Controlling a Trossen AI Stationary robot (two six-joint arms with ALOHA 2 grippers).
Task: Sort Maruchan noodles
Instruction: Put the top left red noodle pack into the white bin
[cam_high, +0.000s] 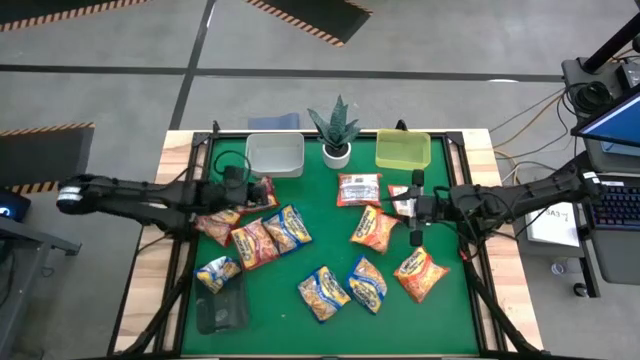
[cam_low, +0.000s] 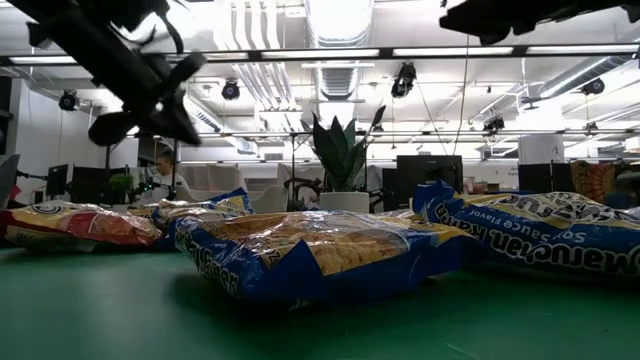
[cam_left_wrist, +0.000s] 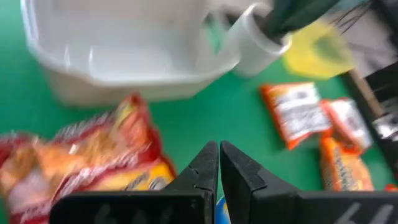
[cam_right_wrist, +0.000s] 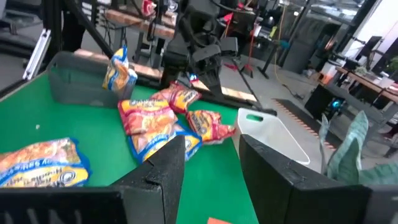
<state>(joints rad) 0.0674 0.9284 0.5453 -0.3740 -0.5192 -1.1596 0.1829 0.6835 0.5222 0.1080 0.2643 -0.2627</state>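
Packets (cam_high: 322, 293) strewn on mat | left pincer (cam_left_wrist: 219, 163) pressed together (empty) above red packet (cam_left_wrist: 93, 152) | right pincer (cam_right_wrist: 211, 152) partly open

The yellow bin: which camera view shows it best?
The high view: the yellow bin shows whole, at the table's far edge beside the potted plant. The left wrist view catches only a blurred yellow patch. The low and right wrist views do not show it.
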